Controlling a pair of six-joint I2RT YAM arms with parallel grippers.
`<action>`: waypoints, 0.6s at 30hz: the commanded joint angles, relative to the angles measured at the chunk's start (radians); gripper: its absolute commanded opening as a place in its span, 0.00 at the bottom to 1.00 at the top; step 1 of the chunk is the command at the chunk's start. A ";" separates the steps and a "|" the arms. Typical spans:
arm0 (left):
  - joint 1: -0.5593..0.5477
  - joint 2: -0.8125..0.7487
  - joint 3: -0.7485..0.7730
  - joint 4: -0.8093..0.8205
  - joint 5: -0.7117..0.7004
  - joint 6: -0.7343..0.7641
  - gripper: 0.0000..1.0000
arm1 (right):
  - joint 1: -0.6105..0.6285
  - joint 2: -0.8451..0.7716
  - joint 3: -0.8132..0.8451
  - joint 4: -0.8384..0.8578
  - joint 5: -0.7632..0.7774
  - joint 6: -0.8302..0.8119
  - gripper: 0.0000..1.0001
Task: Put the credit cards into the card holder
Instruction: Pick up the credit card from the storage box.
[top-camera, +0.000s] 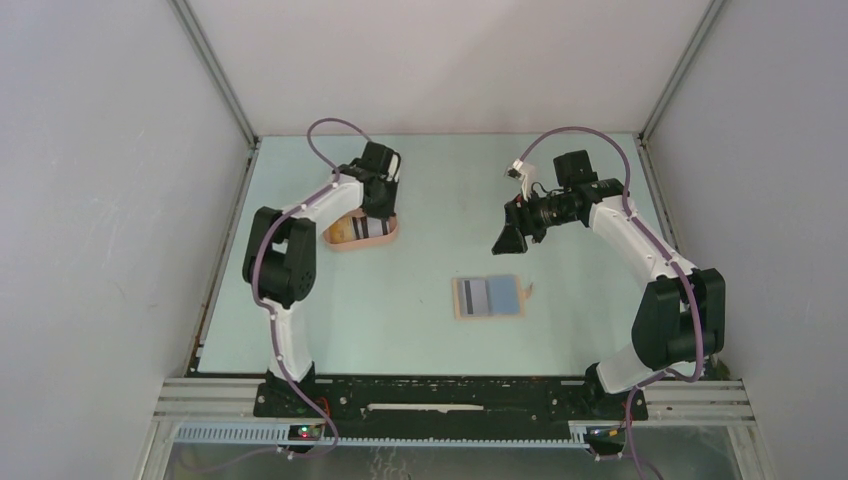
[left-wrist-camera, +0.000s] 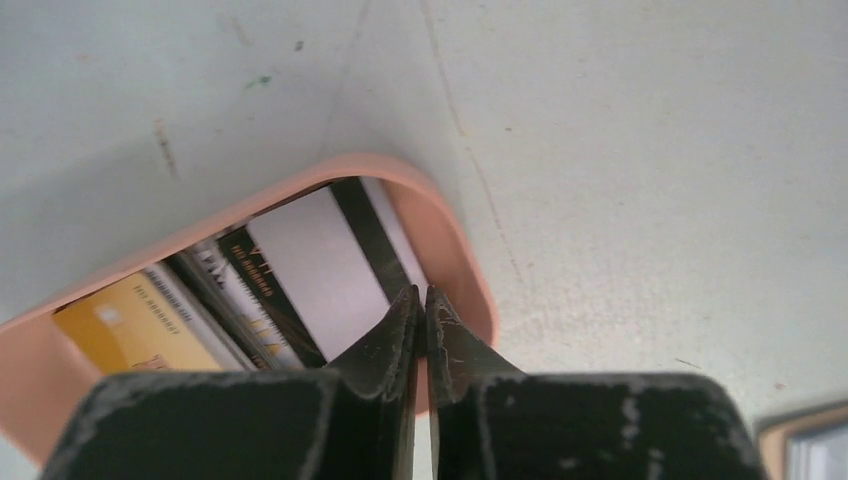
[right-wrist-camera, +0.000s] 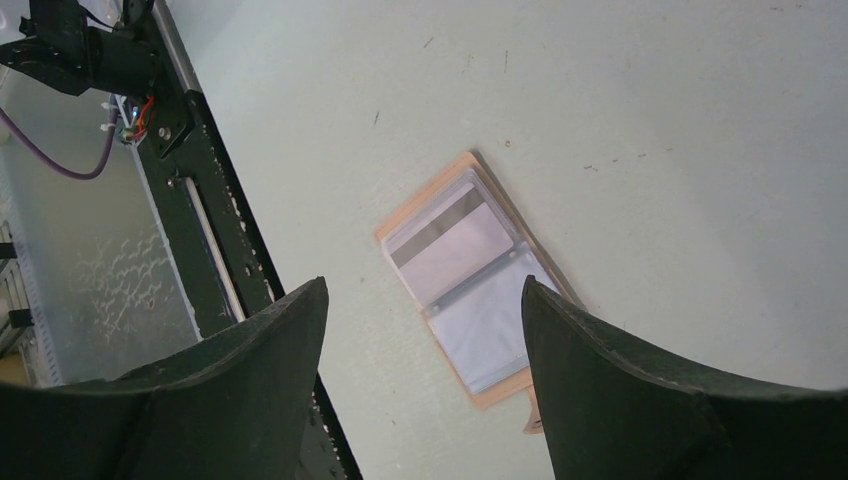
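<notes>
The left gripper (left-wrist-camera: 424, 300) is pressed nearly together inside the tray (left-wrist-camera: 462, 268), perhaps pushing against its inside wall. The right gripper (right-wrist-camera: 422, 290) hangs spread above the card holder (right-wrist-camera: 480, 335). The next move slides the tray to the right.

Overhead looks down; right wrist, perhaps high, shares card holder (top-camera: 488, 298).
</notes>
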 joint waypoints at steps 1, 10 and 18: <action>-0.014 0.018 0.074 -0.016 0.149 0.022 0.11 | 0.005 -0.018 0.028 -0.006 -0.021 -0.019 0.80; -0.065 0.093 0.162 -0.077 0.240 0.053 0.13 | 0.005 -0.033 0.029 -0.008 -0.019 -0.021 0.80; -0.134 0.123 0.210 -0.111 0.388 0.110 0.15 | 0.003 -0.039 0.028 -0.009 -0.021 -0.022 0.80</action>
